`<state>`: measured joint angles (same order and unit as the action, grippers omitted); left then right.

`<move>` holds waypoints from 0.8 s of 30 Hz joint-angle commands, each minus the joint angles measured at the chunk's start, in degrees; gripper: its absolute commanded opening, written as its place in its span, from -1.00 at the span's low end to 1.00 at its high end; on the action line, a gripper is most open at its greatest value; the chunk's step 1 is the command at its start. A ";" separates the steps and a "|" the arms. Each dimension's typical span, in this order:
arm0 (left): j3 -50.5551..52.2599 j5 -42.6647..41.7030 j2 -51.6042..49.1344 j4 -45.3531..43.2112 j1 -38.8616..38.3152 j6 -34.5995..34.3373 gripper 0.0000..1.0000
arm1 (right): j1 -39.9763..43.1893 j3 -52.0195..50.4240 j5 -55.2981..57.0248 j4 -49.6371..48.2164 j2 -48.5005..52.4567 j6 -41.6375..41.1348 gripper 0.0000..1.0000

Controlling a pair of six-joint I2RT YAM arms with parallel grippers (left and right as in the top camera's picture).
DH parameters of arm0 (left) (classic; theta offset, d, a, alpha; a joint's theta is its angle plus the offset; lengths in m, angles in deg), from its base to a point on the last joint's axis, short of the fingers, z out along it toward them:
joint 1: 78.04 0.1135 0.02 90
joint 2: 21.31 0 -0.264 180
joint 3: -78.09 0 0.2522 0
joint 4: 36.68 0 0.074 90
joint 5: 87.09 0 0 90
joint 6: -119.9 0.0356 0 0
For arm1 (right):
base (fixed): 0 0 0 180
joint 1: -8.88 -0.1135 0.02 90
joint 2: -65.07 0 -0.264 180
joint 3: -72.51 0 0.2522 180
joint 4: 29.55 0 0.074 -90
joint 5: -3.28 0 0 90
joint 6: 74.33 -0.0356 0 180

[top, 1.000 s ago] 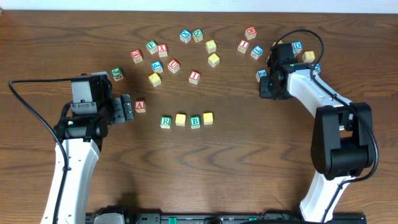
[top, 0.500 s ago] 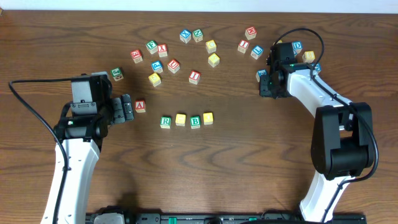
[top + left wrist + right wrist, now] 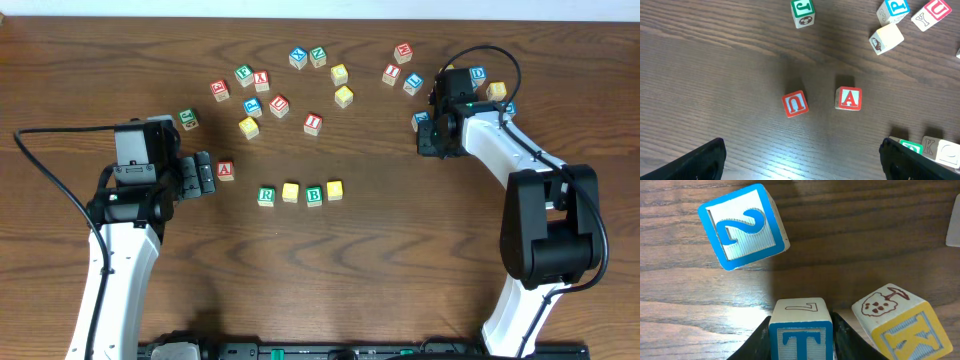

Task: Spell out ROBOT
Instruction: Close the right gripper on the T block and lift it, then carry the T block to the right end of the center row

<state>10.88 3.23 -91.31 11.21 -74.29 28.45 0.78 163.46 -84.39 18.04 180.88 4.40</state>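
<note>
The blue T [image 3: 801, 339] is at the far right of the tabletop [image 3: 865, 240]. Our right tool [image 3: 801, 326] is closed narrowly on it, with a finger pressed against each side. A blue 2 [image 3: 744, 227] lies just beyond it and a yellow K [image 3: 900, 325] just beside it. Well apart, near the middle, we see R [image 3: 266, 196], a yellow cube [image 3: 290, 192], B [image 3: 314, 196] and a second yellow cube [image 3: 334, 190] standing in a row. Our left tool [image 3: 203, 175] is spread wide and holds nothing, with the red A [image 3: 225, 170] just ahead of it.
</note>
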 commanded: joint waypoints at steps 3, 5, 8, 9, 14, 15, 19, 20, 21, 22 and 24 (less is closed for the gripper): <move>-1.64 0.11 0.00 0.11 0.20 0.26 0.93 | 0.11 1.25 0.07 0.42 0.68 -0.07 -0.46; -1.64 0.11 0.00 0.11 0.20 0.26 0.93 | 0.04 1.27 0.07 0.44 0.68 -0.07 -0.48; -1.64 0.11 0.00 0.11 0.20 0.26 0.93 | -0.72 1.27 0.07 0.46 0.68 -0.11 -0.48; -1.64 0.11 0.00 0.11 0.20 0.26 0.93 | -1.07 1.27 0.11 0.46 0.68 -0.39 -0.48; -1.64 0.11 0.00 0.11 0.20 0.26 0.93 | -1.95 2.03 0.11 0.35 0.68 -0.48 -0.52; -1.64 0.11 0.00 0.11 0.20 0.26 0.93 | -2.01 2.38 0.11 0.55 0.66 -0.48 -0.52; -1.64 0.11 0.00 0.11 0.20 0.26 0.93 | -2.78 4.72 0.17 2.78 0.66 -0.48 -0.56; -1.64 0.11 0.00 0.11 0.20 0.26 0.93 | -3.10 5.68 0.33 3.69 0.66 -0.48 -0.56; -1.64 0.11 0.00 0.11 0.20 0.26 0.93 | -3.34 6.54 0.55 4.50 0.66 -0.50 -0.56; -1.64 0.11 0.00 0.11 0.20 0.26 0.93 | -3.65 7.56 0.72 5.40 0.66 -0.48 -0.58; -1.64 0.11 0.00 0.11 0.20 0.26 0.93 | -4.35 9.66 2.01 7.30 0.22 -0.98 -0.63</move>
<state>10.88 3.23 -91.31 11.21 -74.29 28.47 -2.11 169.49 -84.18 23.98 180.93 4.18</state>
